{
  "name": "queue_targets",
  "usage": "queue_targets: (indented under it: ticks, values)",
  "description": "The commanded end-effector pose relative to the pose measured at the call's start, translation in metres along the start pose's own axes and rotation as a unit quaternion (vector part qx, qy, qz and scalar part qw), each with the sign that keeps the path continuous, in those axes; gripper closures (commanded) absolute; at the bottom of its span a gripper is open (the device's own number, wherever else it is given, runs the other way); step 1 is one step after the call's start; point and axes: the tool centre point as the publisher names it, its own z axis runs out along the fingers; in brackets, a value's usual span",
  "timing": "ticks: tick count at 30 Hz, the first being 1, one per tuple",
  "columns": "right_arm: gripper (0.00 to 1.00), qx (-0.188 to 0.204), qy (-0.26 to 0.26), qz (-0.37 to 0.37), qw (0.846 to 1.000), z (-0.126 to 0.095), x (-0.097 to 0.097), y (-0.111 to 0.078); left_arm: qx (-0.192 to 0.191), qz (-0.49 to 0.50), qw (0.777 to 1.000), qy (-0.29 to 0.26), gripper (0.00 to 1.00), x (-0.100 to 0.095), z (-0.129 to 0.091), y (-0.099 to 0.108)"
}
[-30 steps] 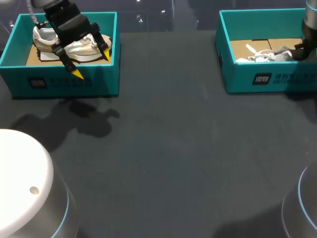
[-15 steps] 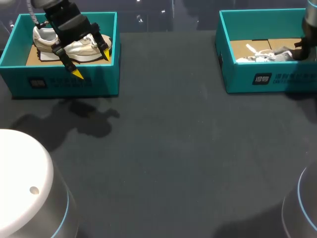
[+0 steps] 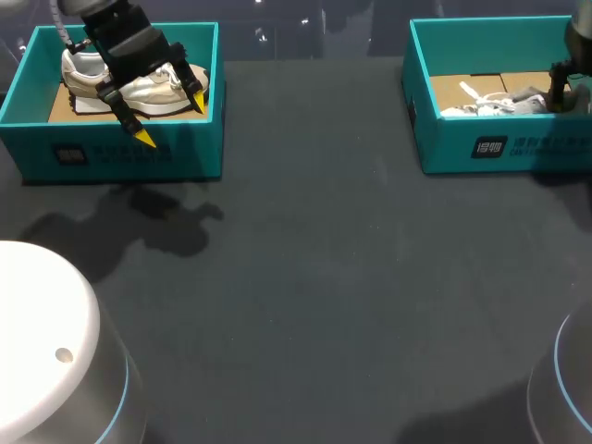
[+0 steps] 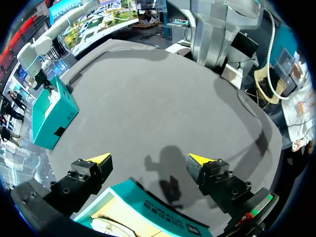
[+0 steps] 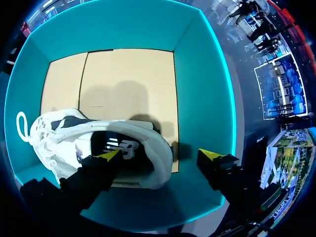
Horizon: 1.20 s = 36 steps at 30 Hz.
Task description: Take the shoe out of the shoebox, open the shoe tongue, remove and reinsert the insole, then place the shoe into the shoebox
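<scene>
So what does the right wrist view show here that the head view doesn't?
Only the right wrist view: the right gripper with its yellow tips open, one over the white shoe at its opening, the other beyond its heel. Only the head view: the left shoebox, its beige shoe and the open left gripper above it. Both: the right shoebox holding the white shoe.

Opened right gripper (image 3: 561,89) and raised it slightly from white shoe (image 3: 488,104) in right shoebox (image 3: 490,148); wrist now more upright.
</scene>
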Motion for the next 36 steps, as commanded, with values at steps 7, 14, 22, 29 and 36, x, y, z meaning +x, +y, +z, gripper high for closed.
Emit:
queue_targets:
  ticks: [7,14,22,29,36]
  values:
    - [0.0,-0.011,-0.001,0.002,1.0,-0.054,0.006,-0.012,-0.001,0.0,1.0,0.0,0.0,0.001,0.0,0.0]
    - [0.0,-0.014,0.02,0.0,1.0,-0.084,0.011,-0.021,-0.001,0.0,1.0,0.0,0.0,0.001,0.0,0.0]
    - [0.0,-0.013,0.027,-0.021,0.999,-0.123,0.017,-0.036,-0.001,0.0,1.0,0.0,0.0,0.001,0.0,0.0]
    - [0.0,-0.011,0.02,-0.029,0.999,-0.149,0.019,-0.053,-0.001,0.0,1.0,0.0,0.0,0.001,0.0,0.0]
    - [0.0,-0.018,0.045,-0.03,0.998,-0.161,0.023,-0.065,-0.001,0.0,1.0,0.0,0.0,0.001,0.0,0.0]
